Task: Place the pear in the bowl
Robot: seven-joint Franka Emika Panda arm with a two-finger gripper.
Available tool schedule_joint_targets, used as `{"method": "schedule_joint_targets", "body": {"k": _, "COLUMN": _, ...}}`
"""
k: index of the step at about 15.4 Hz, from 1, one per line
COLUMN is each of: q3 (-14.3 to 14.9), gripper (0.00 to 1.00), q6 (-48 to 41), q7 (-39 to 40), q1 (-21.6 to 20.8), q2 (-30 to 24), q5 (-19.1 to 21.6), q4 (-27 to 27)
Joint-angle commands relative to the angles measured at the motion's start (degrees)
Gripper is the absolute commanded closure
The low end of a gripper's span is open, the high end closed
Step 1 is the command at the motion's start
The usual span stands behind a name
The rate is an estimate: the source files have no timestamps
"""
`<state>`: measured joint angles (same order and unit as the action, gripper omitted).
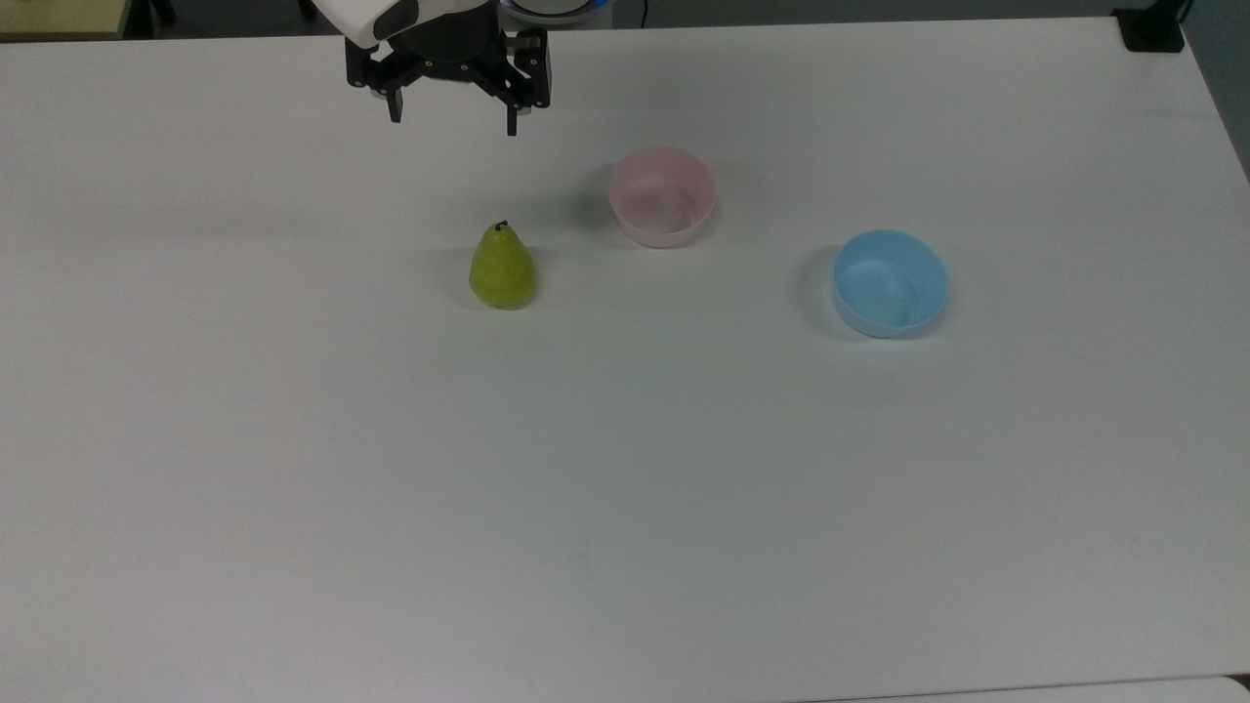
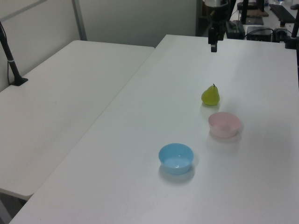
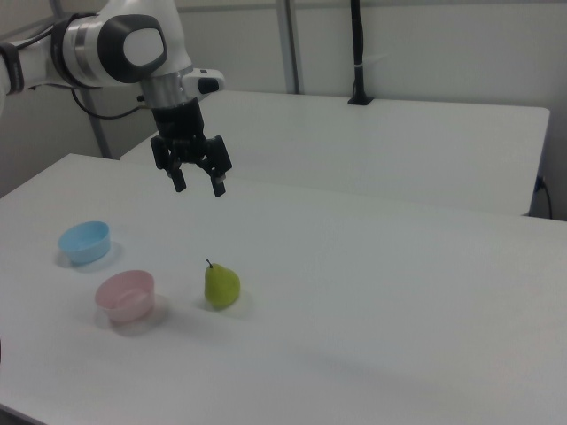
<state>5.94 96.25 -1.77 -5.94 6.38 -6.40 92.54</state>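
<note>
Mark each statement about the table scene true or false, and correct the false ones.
1. The pear stands upright on the table. True.
2. The pear lies inside the pink bowl. False: it stands on the table beside that bowl, apart from it.
3. The gripper is open and holds nothing. True.
4. The blue bowl is stacked inside the pink bowl. False: the two stand apart.
5. Both bowls are empty. True.

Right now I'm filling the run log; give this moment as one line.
tool open, raised | pear upright on table | pink bowl empty | phase: pre-grasp
</note>
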Motion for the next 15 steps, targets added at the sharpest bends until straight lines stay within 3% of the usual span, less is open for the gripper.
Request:
{"method": "schedule_joint_targets", "body": {"k": 1, "q3": 0.1, "gripper": 0.0, "q6": -0.6, "q7": -1.0, "q1": 1.0, "q2": -2.9, "q5": 1.2, "q4": 1.6}}
{"method": "schedule_joint_targets", "body": {"k": 5, "q3": 0.1, "gripper": 0.0, "q6": -0.7, "q7": -0.6, "q1": 1.0, "q2": -3.0, "q5": 3.7, "q4": 1.6}}
{"method": "schedule_joint_targets", "body": {"k": 15, "q3": 1.3, "gripper": 0.0, "q6": 0.2, "q7": 3.2, "q1": -0.2, "q2": -0.9, "q5": 3.5, "q4": 3.5}}
